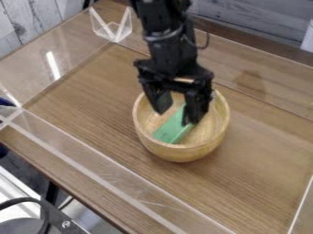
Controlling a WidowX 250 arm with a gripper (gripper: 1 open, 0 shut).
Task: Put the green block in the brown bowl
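The brown bowl (208, 143) sits on the wooden table, a little right of the middle. Inside its hollow lies the green block (174, 130), leaning against the near-left wall. My gripper (177, 102) hangs just above the bowl, pointing steeply down, open. Its two black fingers (156, 99) straddle the block's upper end without gripping it. The fingers hide the top of the block.
Clear acrylic walls (73, 169) fence the wooden table (86, 101) on the near and left sides. A clear bracket (113, 25) stands at the back left. A white plank wall lies behind.
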